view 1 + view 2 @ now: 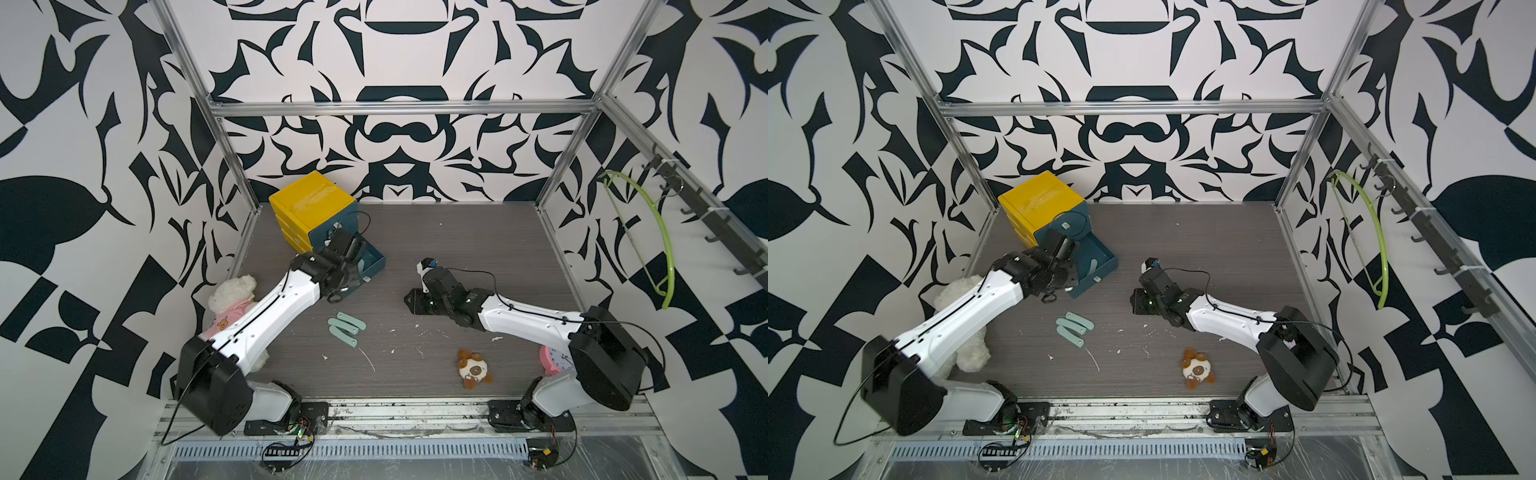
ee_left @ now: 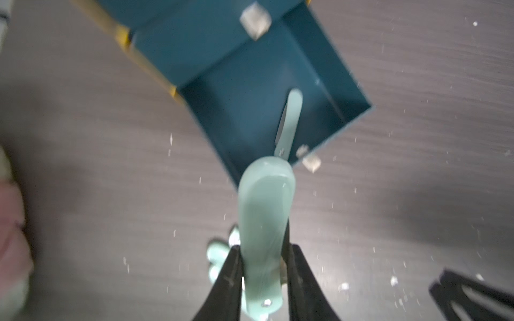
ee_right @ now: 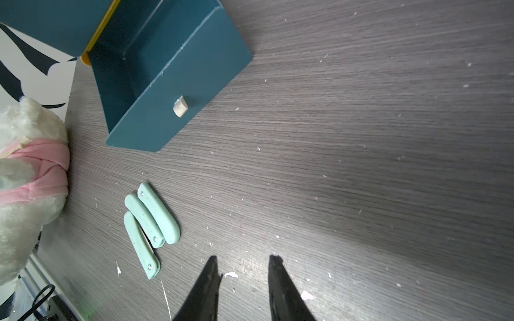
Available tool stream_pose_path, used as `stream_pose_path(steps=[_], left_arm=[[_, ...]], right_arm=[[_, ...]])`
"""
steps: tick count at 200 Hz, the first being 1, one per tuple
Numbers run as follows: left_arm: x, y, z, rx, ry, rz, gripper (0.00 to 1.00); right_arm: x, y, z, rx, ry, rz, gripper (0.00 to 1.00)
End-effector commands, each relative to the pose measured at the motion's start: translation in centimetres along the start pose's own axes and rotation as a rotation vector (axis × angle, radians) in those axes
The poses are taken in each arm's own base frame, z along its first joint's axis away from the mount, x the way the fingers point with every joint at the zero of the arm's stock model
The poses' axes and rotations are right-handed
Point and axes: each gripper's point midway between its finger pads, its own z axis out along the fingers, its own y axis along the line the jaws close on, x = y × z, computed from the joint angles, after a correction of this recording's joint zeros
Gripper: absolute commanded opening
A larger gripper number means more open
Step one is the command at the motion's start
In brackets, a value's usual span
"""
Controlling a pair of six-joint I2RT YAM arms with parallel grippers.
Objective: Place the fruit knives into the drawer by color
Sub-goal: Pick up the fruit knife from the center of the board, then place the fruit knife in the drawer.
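1. now: left fingers (image 2: 228,278) are clamped on the held knife (image 2: 264,208) near its rivet end. its free tip is over the drawer (image 2: 333,83) front rim, frame centre.
2. i'd carry it further in over the floor before releasing, landing beside the second mint knife (image 2: 292,116). colour matches.
3. right fingers (image 3: 205,291) are apart and empty over the tabletop (image 3: 361,166). three mint knives (image 3: 150,222) lie lower left, beside them, not between.
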Motion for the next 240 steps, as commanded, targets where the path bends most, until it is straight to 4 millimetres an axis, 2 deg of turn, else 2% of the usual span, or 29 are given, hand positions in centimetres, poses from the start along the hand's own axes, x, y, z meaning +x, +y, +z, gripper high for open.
stream_pose_path(steps=[1, 27, 56, 96, 134, 162, 192, 213, 240], left_arm=[[-3.1, -0.7, 1.9, -0.080, -0.057, 0.123, 0.19], [-5.7, -2.1, 4.1, -0.122, -0.090, 0.168, 0.19], [-6.9, -2.4, 7.2, -0.165, -0.061, 0.186, 0.19], [-5.9, -2.8, 11.1, -0.177, 0.019, 0.185, 0.22], [-5.0, -3.0, 12.6, -0.152, 0.059, 0.151, 0.31], [-5.2, -3.5, 12.2, -0.122, 0.053, 0.136, 0.44], [-6.4, -4.4, 10.2, -0.053, 0.015, 0.105, 0.59], [-7.5, -5.0, 7.7, 0.016, -0.024, 0.068, 0.70], [-8.3, -5.7, 3.0, 0.148, -0.088, -0.002, 0.82]], right_arm=[[-0.9, 0.2, -0.4, 0.002, -0.027, 0.014, 0.33], [-0.7, 0.0, -0.5, 0.008, -0.023, 0.022, 0.33], [-0.6, -0.1, -0.9, 0.005, -0.027, 0.031, 0.33], [-0.7, 0.0, -1.3, -0.002, -0.034, 0.033, 0.33], [-0.7, 0.3, -1.6, -0.019, -0.040, 0.031, 0.34], [-0.8, 0.6, -1.7, -0.038, -0.042, 0.026, 0.36], [-0.8, 1.1, -1.8, -0.064, -0.044, 0.020, 0.40], [-0.9, 1.8, -1.8, -0.097, -0.036, 0.004, 0.42], [-0.7, 3.3, -1.8, -0.134, -0.016, -0.057, 0.44]])
